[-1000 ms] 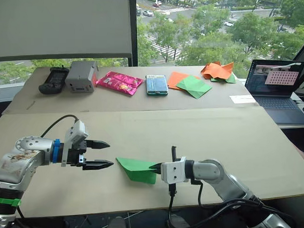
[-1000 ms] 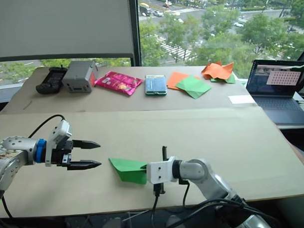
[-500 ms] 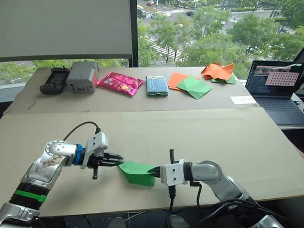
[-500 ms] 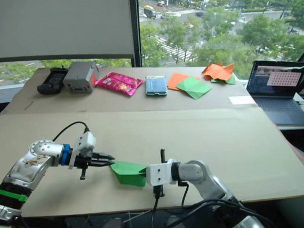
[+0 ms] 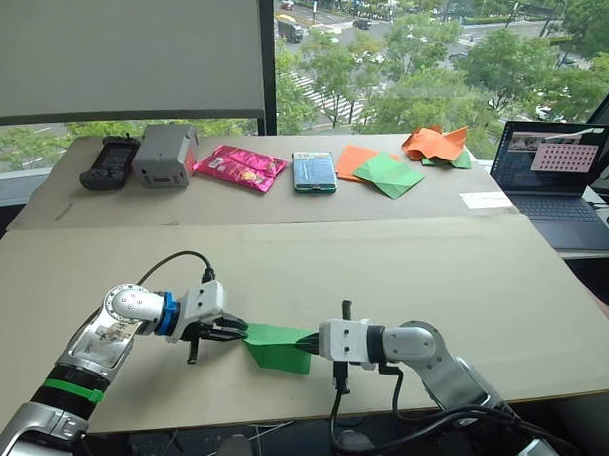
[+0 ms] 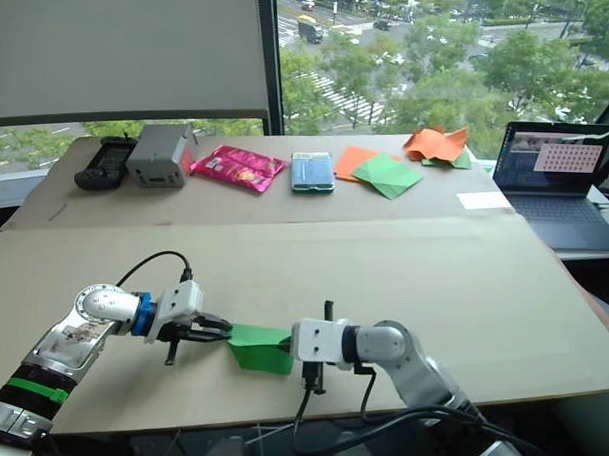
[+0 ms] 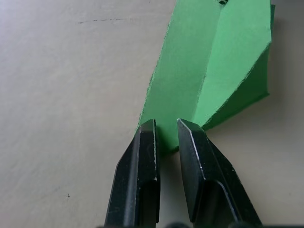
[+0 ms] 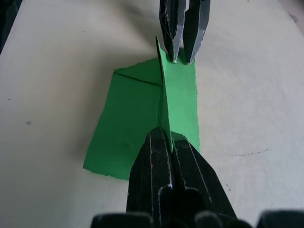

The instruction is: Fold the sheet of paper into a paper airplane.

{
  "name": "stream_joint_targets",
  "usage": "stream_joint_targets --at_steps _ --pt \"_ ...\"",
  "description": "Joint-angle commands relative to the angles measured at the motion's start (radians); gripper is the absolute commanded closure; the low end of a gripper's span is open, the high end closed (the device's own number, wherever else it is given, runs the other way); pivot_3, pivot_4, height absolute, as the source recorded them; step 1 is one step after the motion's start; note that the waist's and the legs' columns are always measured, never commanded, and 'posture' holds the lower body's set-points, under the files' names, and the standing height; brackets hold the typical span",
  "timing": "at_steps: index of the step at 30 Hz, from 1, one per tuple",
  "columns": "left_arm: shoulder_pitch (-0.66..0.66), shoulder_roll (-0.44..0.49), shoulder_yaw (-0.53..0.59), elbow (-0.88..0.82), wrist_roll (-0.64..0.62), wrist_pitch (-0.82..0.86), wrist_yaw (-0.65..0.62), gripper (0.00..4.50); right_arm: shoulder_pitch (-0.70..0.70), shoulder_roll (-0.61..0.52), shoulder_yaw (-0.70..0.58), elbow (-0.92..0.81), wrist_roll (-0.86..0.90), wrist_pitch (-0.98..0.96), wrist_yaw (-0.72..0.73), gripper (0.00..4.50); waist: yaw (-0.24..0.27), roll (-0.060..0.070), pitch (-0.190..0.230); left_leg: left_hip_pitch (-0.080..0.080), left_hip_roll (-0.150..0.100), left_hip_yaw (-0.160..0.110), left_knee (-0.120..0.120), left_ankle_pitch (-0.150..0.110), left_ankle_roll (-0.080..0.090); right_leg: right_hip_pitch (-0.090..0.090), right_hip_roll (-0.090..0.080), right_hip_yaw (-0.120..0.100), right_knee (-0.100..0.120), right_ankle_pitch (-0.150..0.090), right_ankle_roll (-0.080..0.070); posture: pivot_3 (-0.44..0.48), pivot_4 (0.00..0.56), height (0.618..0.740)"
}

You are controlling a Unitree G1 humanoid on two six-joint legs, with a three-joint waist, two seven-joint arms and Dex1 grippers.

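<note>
No legible text, label, brand, number or sign is presenting itself in any view. The laptop (image 5: 552, 177) at the far right of the table is displaying a window with a grid of pale dots on a pink field and a band of small characters above it, none of which is resolving into readable words. The pink snack packet (image 5: 239, 166) and the teal packet (image 5: 315, 169) on the far table are carrying printed graphics, but their lettering is remaining unreadable. The white slip of paper (image 5: 486, 198) beside the laptop is showing no markings that can be made out.
</note>
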Motion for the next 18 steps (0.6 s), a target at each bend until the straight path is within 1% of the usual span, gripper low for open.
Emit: stream_joint_targets --at_steps 1,3,8,9,11,18 --pt "-0.006 -0.008 -0.022 0.008 0.028 -0.012 0.002 3.76 -0.017 0.022 -0.020 -0.051 0.039 0.034 0.009 4.50 0.000 0.000 0.000 0.000 0.000 0.000 0.000 0.000 0.000 0.000 0.000 0.000 0.000 0.000 0.000 0.000 0.150 0.725" --pt "-0.010 -0.012 -0.024 0.008 0.029 -0.015 -0.001 3.76 -0.020 0.030 -0.022 -0.049 0.044 0.049 0.011 4.50 -0.001 0.000 0.000 0.000 0.000 0.000 0.000 0.000 0.000 0.000 0.000 0.000 0.000 0.000 0.000 0.000 0.150 0.725" --pt "-0.031 -0.035 -0.021 0.016 -0.013 0.032 -0.035 3.76 -0.029 0.035 -0.023 -0.039 0.042 0.061 0.010 4.50 -0.002 0.000 0.000 0.000 0.000 0.000 0.000 0.000 0.000 0.000 0.000 0.000 0.000 0.000 0.000 0.000 0.150 0.725" --pt "-0.036 -0.037 -0.022 0.022 -0.017 0.035 -0.045 4.16 -0.028 0.036 -0.023 -0.040 0.042 0.065 0.009 4.50 -0.002 0.000 0.000 0.000 0.000 0.000 0.000 0.000 0.000 0.000 0.000 0.000 0.001 0.000 0.000 0.000 0.150 0.725" --pt "-0.045 -0.041 -0.024 0.033 -0.018 0.037 -0.057 4.46 -0.026 0.040 -0.024 -0.043 0.043 0.073 0.006 4.50 -0.002 0.000 0.000 0.000 0.000 0.000 0.000 0.000 0.000 0.000 0.000 0.000 0.001 0.000 0.000 0.000 0.150 0.725" --pt "-0.068 -0.054 -0.047 0.100 0.025 -0.014 -0.070 4.46 -0.031 0.051 -0.029 -0.053 0.043 0.105 -0.008 4.50 -0.003 0.000 0.000 0.000 0.000 0.000 0.000 0.000 0.000 0.000 0.000 0.000 0.001 0.000 0.000 0.000 0.150 0.725"
